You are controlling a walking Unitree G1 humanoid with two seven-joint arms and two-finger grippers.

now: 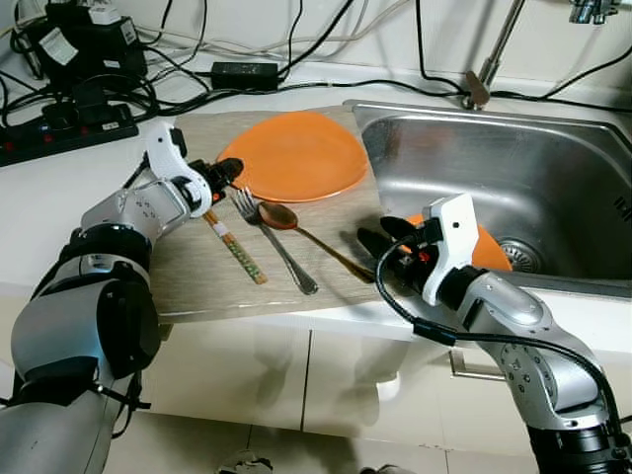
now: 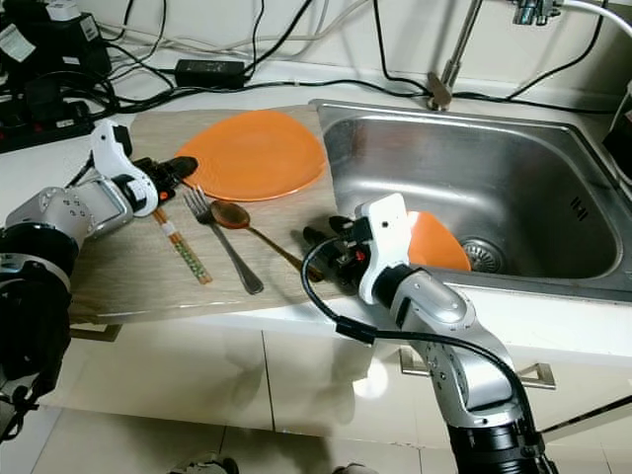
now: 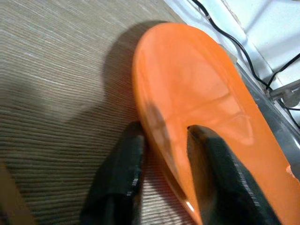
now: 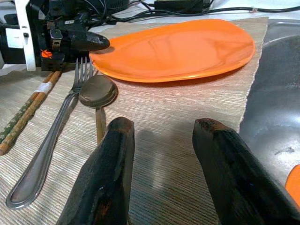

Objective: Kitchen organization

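Just ahead of your right gripper, whose jaws are standing apart and holding nothing, the spoon is lying with its handle end nearest, almost between the two fingers, and its bowl pointing away toward the plate. The spoon's long axis is running nearly in line with your reach, so you are looking down the handle rather than across it; closing on it likely calls for a turn of the wrist. The fork is lying just beside the spoon on the side toward your left arm, close to parallel, and the chopsticks are lying beyond that again. To the other side of these jaws the mat is ending at the sink wall, so you are working right at an edge, with a second orange piece sitting down in the basin behind the wrist.

Farther off, your left gripper is at the near rim of the orange plate. In its wrist view one finger is lying over the plate's top and the other under the rim, so these jaws are open astride the plate's edge. The plate is resting on the mat, its far side toward the sink wall.

Behind the plate, cables and a power strip are crowding the back of the surface, so open room is lying mostly toward the sink.
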